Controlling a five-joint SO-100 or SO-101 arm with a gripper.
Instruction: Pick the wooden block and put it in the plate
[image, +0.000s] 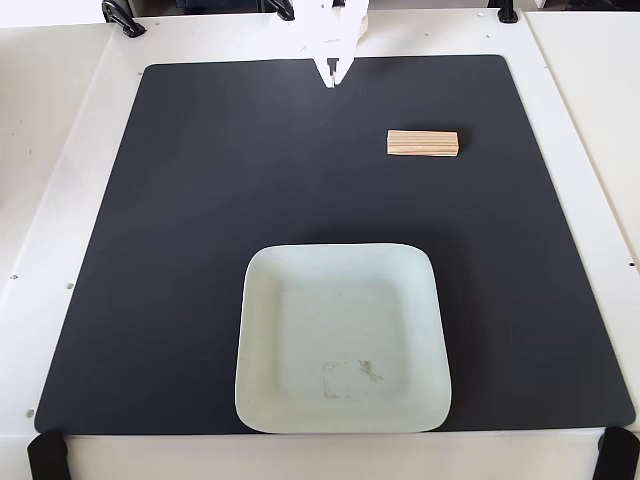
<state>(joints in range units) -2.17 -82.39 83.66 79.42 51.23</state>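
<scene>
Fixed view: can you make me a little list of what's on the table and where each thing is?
wooden block: lying flat on the black mat, upper right, untouched
plate: near bottom middle of the mat, nothing in it, faint smudge inside
pincer: at the top edge, tips close together, holding nothing
block and plate: apart, not touching
block and pincer: apart, block to the pincer's right
</scene>
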